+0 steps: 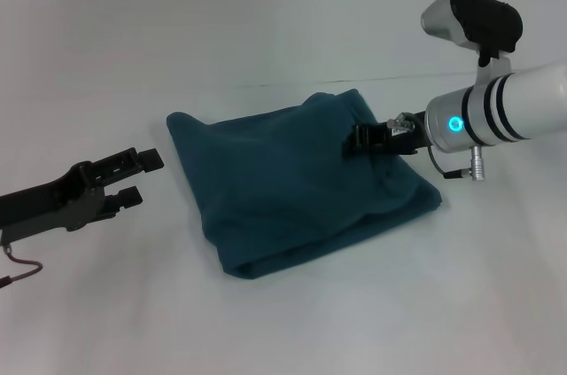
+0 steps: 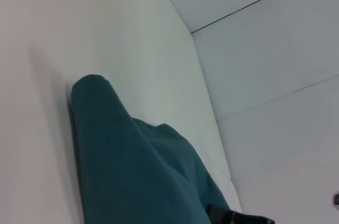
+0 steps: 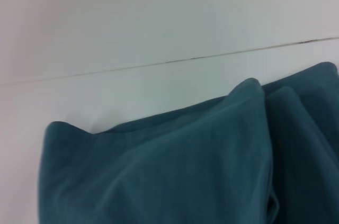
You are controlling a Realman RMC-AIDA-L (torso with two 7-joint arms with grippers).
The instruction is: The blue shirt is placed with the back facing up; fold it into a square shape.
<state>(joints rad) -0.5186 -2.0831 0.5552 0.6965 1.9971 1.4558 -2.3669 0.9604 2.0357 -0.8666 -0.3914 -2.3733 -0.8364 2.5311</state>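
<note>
On the white table (image 1: 292, 29) the blue shirt (image 1: 292, 193) lies already gathered into a rough, thick rectangle, with a rounded fold along its near edge and a raised peak of cloth at its far edge. The right claw (image 1: 361, 141) sits over the right part of the bundle, low against the cloth; its black fingers look close together, but whether they pinch any fabric cannot be told. The left claw (image 1: 142, 177) hangs just beside the shirt's left edge, apart from it, its two fingers spread with nothing between them.

The step in hand appears to be the last tidying of the fold. To do it well, the right claw should press or draw the cloth flat without dragging the whole stack, since soft knit slides easily on a smooth table. The bump at the far edge, clear in the right wrist view, wants smoothing down so the layers lie even. The left claw could steady the left edge while the right works, keeping the corners roughly square.
</note>
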